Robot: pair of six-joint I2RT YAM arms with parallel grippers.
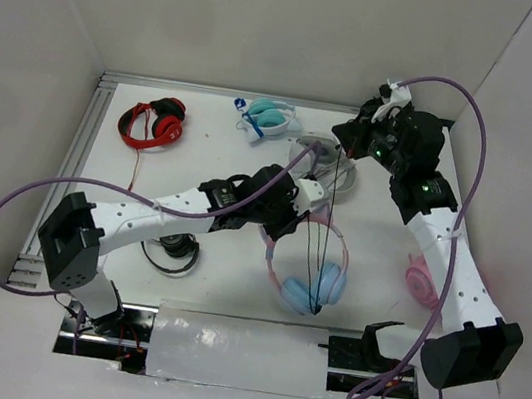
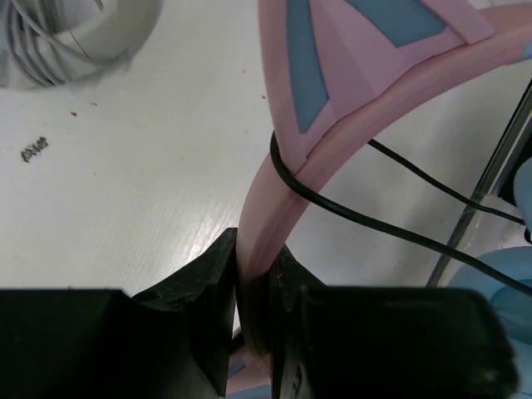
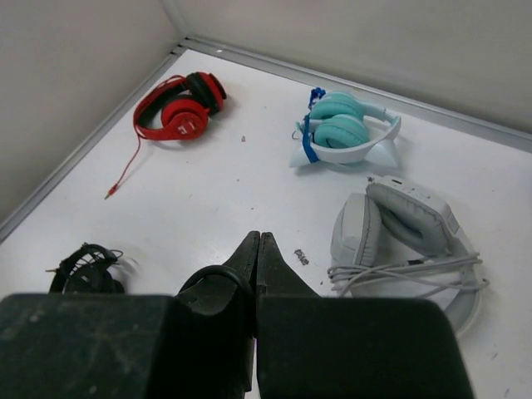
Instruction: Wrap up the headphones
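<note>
My left gripper (image 2: 253, 262) clamps the headphones (image 1: 326, 285) by the pink headband, mid-table. The cable (image 2: 374, 223) loops the band once, and strands run far toward my right gripper (image 3: 258, 249), which is pinched closed. I'd say wrapping's barely begun.

You have a pair of red and black over-ear headphones (image 1: 153, 124) lying at the far left of the white table (image 1: 214, 146), with a thin red cable (image 1: 135, 174) trailing from it towards the near side. To its right, close to the back wall, sits a smaller teal-and-white pair (image 1: 267, 117) with a blue strap (image 3: 309, 137) on it. Just beside that you'll see a pale grey headset (image 3: 407, 229) with its grey cord (image 3: 407, 270) looped across it. A black bundle of headphones and cable (image 1: 172, 250) lies at the near left. All-pink headphones (image 1: 422, 282) lie at the right, partly hidden. A crinkled, clear-covered panel (image 1: 242, 353) lines the near edge
</note>
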